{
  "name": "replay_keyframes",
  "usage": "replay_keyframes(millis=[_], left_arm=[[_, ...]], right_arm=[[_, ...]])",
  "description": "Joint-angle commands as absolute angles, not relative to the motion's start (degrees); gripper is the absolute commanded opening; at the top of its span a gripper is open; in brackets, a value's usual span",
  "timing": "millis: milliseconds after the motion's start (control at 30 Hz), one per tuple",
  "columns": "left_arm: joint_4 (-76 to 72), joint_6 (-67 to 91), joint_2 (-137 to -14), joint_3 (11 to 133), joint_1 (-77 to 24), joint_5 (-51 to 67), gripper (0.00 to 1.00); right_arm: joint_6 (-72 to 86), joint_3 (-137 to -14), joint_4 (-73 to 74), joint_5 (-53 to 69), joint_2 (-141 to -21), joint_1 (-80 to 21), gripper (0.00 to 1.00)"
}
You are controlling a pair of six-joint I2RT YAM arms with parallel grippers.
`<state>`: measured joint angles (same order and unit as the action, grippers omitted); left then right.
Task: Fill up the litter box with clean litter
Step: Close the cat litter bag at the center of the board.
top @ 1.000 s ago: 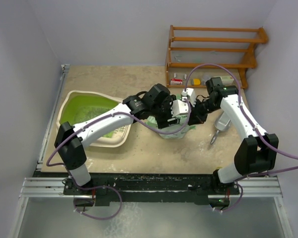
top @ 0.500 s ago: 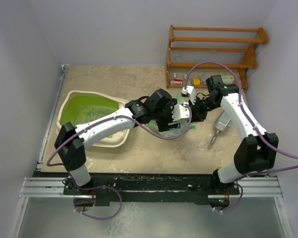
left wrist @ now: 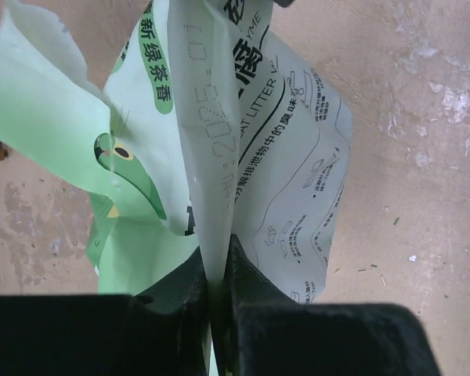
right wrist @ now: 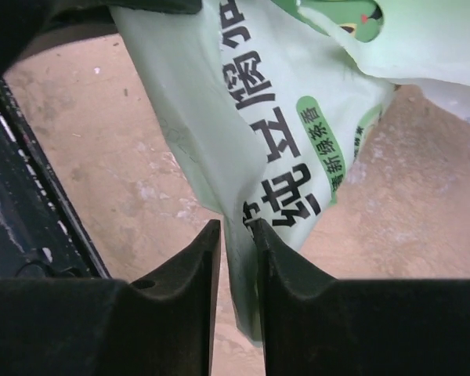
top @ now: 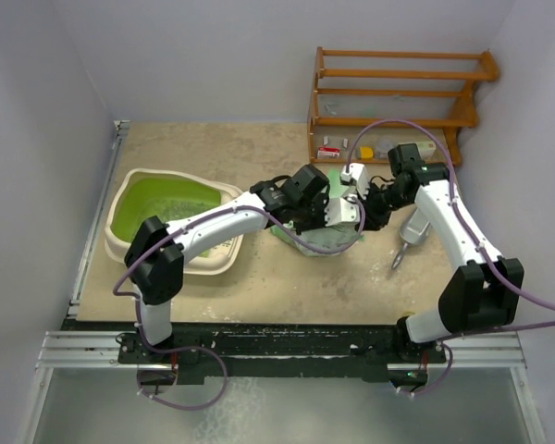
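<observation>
The litter box [top: 117,242], a cream tray with a green inside, lies at the left of the table. A thin pale scatter of clean litter [top: 166,215] shows on its floor. The light green printed bag [top: 331,239] sits mid-table between both arms. My left gripper [top: 326,217] is shut on an upright fold of the bag [left wrist: 282,141], pinched at the left gripper's tips [left wrist: 218,262]. My right gripper [right wrist: 236,235] stands slightly open; the bag's edge [right wrist: 243,117] hangs between the jaws against one finger, with a gap on the other side.
A shiny metal scoop [top: 410,229] lies right of the bag, under the right forearm. A wooden rack [top: 398,88] stands at the back right with small items [top: 347,150] beneath it. Walls close both sides; a metal rail [top: 97,217] runs along the left edge.
The left gripper has moved right and closed on the bag's fold. The right gripper, shut before, has parted its jaws. The bag sits in about the same place on the table.
</observation>
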<state>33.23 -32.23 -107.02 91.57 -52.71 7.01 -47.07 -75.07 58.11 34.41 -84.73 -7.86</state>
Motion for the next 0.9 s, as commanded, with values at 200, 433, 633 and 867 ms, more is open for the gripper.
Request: replay_keyframes(millis=[200,433,633,867], left_arm=[[35.09,-30.55,-105.67,97.14,-48.05,3.91,0.03],[35.18,-30.53,-104.85,96.53,-47.97,2.61,0.03],[34.77,-28.85,-104.80,96.37,-44.67,4.06,0.03],[33.42,-28.47,-104.01,94.67,-43.05,3.82,0.03]], right_arm=[[-50.95,-66.50,52.71,25.59,-75.06,-7.69,0.31],[-52.85,-64.95,51.66,22.10,-75.47,-7.54,0.00],[-58.51,-64.58,54.69,24.68,-76.65,-1.83,0.00],[-60.89,-68.79,63.16,33.75,-79.30,2.33,0.07]])
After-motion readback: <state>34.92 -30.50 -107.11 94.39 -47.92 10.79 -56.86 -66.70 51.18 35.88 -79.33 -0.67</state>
